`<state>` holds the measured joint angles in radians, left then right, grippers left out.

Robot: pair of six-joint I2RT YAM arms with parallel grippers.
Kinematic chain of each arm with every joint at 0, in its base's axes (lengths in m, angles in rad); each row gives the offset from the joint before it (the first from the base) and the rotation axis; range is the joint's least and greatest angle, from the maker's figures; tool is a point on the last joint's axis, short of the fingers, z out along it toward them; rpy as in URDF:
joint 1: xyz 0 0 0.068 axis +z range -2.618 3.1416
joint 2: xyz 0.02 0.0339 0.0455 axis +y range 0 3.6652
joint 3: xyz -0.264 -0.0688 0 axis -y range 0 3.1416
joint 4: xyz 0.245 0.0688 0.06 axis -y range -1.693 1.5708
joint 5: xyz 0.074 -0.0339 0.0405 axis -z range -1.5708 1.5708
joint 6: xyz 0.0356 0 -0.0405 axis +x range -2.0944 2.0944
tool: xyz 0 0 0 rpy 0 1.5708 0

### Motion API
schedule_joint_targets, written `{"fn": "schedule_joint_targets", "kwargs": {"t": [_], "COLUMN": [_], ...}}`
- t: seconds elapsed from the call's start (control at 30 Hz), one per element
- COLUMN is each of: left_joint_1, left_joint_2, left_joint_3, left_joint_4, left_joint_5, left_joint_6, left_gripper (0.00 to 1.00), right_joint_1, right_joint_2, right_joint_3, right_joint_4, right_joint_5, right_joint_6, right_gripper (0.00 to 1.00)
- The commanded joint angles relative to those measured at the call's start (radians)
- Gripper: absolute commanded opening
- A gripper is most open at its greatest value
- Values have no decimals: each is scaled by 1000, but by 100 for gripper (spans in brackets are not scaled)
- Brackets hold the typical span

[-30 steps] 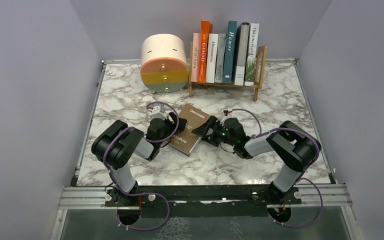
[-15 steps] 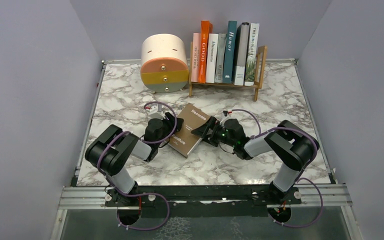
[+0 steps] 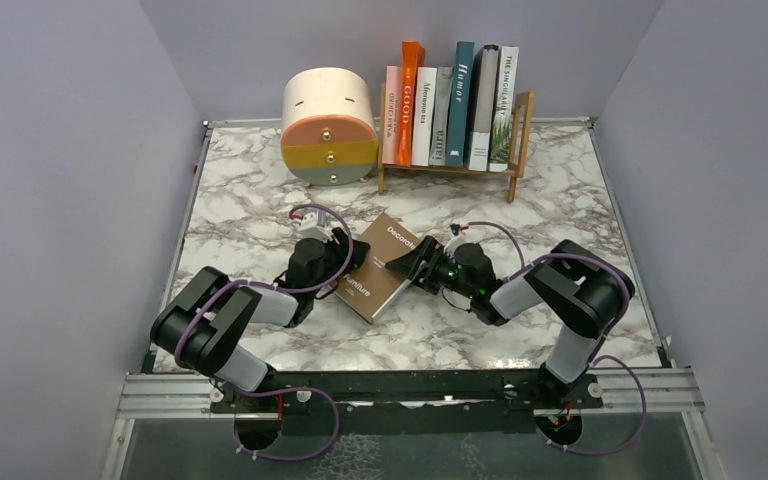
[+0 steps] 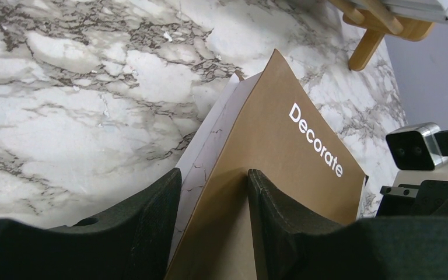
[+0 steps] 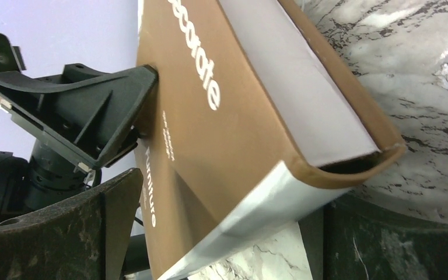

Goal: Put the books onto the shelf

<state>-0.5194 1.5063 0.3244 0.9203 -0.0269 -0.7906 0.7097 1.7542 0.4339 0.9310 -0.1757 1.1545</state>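
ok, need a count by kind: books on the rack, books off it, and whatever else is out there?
Books upright on the shelf: 7
Brown book off the shelf: 1
Shelf: 1
Round drawer box: 1
Total: 10

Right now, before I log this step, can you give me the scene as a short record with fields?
loose book: brown "Decorate" book, mid-table, between the arms
left fingers: shut on the book's edge
right fingers: open, one on either side of the book's other end
shelf: at the back, seven shelved books upright
drawer box: just left of the shelf
left to do: the brown book is not yet shelved
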Motion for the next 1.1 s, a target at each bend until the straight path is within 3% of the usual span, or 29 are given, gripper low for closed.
{"fn": "schedule_joint_targets", "kwargs": {"t": [0.0, 0.5, 0.77, 1.07], "left_joint_1": [-4, -15, -62, -69], "left_joint_2": [-12, 14, 27, 27], "left_joint_3": [16, 79, 103, 98], "left_joint_4": [-25, -26, -24, -22], "left_joint_5": [2, -130, -196, -210], "left_joint_6": [-28, -147, -156, -152], "left_gripper": [21, 20, 21, 38], "right_joint_1": [2, 38, 68, 68], "right_joint_2": [68, 168, 181, 200], "right_joint_3": [-23, -28, 1, -1], "right_joint_4": [64, 274, 283, 318], "right_joint_5": [-23, -30, -24, -25], "right_joint_6": [-15, 69, 72, 75], "right_gripper": [95, 89, 79, 60]}}
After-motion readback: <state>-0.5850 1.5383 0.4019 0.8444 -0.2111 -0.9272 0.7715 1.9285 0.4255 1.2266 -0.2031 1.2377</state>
